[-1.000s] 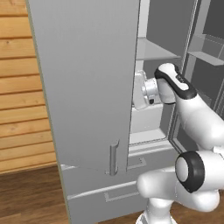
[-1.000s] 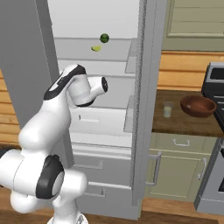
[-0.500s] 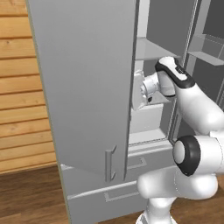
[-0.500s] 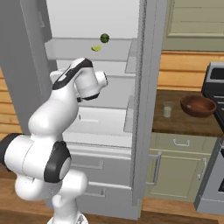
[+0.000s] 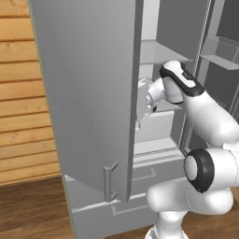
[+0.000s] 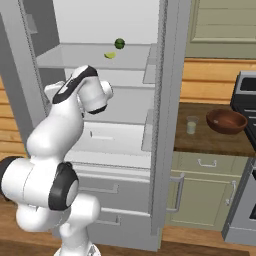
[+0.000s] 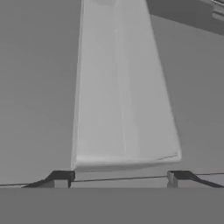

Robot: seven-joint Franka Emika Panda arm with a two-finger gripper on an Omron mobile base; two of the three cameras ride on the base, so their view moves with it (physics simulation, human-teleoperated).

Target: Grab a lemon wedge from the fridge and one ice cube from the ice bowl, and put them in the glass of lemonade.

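The fridge [image 6: 165, 125] stands open, its left door [image 5: 88, 93] swung wide. On the upper shelf lies the lemon wedge [image 6: 109, 55], small and pale yellow, beside a dark green ball [image 6: 120, 43]. My hand [image 6: 96, 96] is inside the fridge, below that shelf and left of the wedge. Its front is tucked behind the door's edge [image 5: 138, 107]. My gripper [image 7: 120, 177] is open, its tips wide apart, facing a pale grey panel [image 7: 122, 96] close ahead, with nothing held. The glass of lemonade [image 6: 191, 125] and the reddish-brown ice bowl [image 6: 226, 121] stand on the counter to the right.
The fridge's right door post [image 6: 167, 100] stands between the fridge interior and the wooden counter [image 6: 210, 142]. Beige cabinets [image 6: 200, 195] sit under the counter and a stove [image 6: 247, 100] is at the far right. Two lower drawers [image 6: 115, 200] are closed. A wood-plank wall [image 5: 23, 102] lies left.
The arm has swung further left into the fridge, its hand turning toward the inner side of the left door. The fridge's left door has swung further open; the wedge, glass and bowl have not moved.
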